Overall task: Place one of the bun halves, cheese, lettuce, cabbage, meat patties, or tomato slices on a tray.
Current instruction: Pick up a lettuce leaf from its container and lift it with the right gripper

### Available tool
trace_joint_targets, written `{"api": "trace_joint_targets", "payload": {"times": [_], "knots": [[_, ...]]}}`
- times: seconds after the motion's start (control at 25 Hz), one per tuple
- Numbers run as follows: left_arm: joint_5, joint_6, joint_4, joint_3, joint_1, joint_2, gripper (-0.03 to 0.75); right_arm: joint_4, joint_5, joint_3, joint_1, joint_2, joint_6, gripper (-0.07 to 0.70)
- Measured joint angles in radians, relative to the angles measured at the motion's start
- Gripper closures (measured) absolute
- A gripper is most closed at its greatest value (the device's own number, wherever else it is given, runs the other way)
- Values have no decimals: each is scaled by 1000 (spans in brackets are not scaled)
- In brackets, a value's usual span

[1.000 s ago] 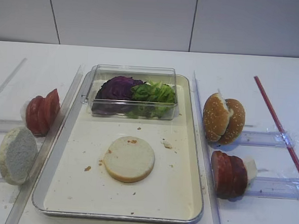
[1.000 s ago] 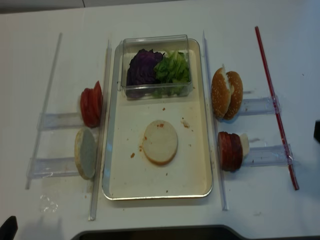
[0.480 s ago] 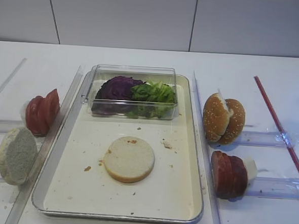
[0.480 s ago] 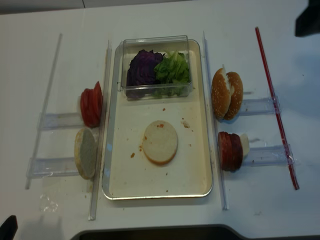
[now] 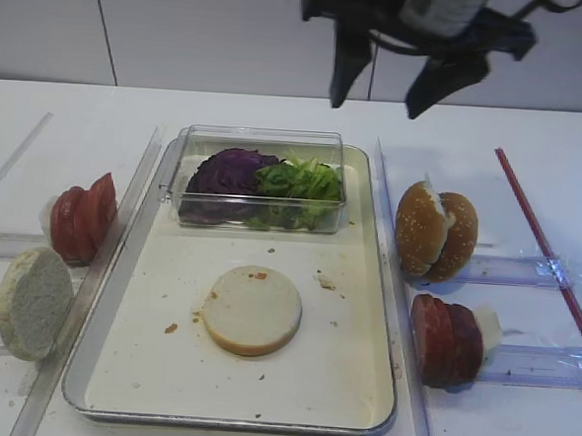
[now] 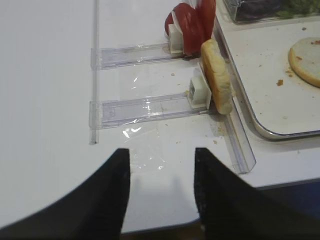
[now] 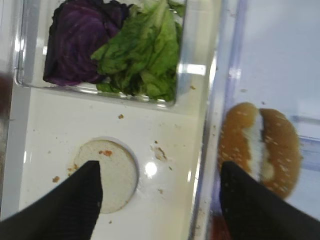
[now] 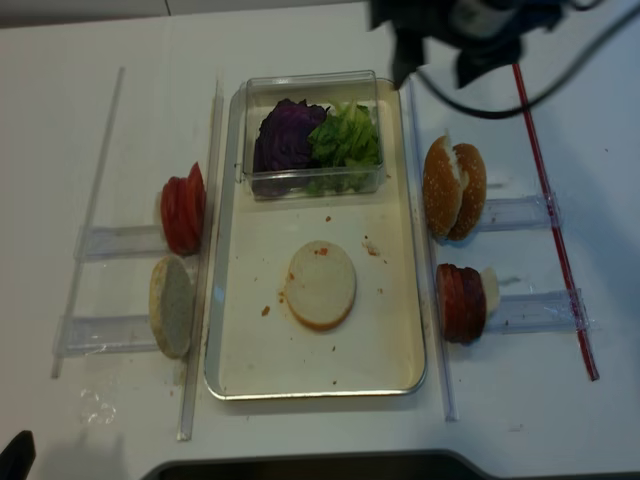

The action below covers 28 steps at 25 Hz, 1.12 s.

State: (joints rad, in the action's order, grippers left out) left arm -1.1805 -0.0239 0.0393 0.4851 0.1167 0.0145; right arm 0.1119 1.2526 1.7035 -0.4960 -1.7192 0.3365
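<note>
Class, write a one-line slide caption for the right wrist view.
Open right gripper hovers over the tray, with a bun half below.

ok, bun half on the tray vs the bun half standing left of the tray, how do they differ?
The bun half on the tray lies flat with its pale cut face up; the bun half left of the tray stands on edge in a clear holder. The first has reddish specks on its face, the second looks clean. Both are round and pale-faced.
</note>
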Motion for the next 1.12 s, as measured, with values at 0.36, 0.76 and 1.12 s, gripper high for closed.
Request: {"api": "trace_joint_targets", "payload": {"times": [0.36, 0.76, 1.12], "knots": [[0, 0, 0, 0, 0, 0, 423, -6, -3, 288, -60, -323, 43, 125], [0, 0, 0, 0, 0, 0, 423, -26, -8, 364, -60, -469, 48, 127], [0, 0, 0, 0, 0, 0, 423, -71, -11, 367, -60, -521, 48, 127]]}}
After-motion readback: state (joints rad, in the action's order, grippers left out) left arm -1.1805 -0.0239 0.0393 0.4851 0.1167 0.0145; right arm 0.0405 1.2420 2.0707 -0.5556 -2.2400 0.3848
